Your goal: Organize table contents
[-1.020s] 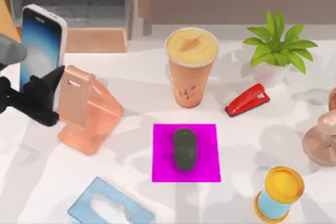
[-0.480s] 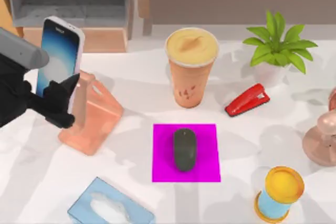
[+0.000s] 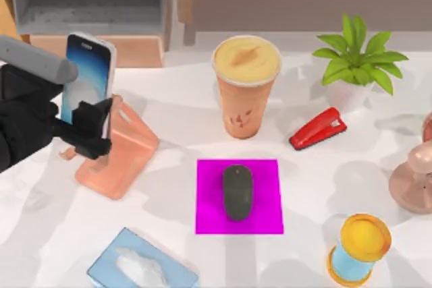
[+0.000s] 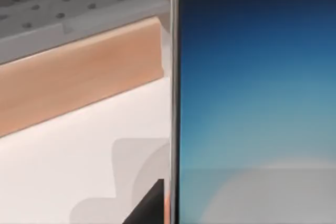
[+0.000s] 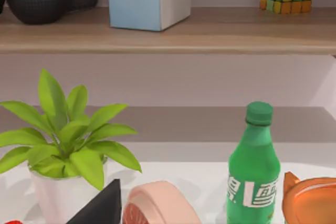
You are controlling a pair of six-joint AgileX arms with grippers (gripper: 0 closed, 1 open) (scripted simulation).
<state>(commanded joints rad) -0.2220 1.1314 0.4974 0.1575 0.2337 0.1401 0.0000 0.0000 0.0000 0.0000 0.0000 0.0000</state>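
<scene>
smartphone point(image 3: 88, 79) shifted right | left gripper point(image 3: 91, 126) clamping | over stand point(image 3: 121, 150)

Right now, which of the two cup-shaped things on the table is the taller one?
The orange cup with the creamy top, at the back near the middle. The yellow-and-blue cylinder at the front right is clearly shorter.

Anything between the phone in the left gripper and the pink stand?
Nothing visible. The left gripper holds the slim smartphone with the glowing blue screen upright right at the back plate of the salmon-pink phone stand, on the table's left; no other object lies between them.
</scene>
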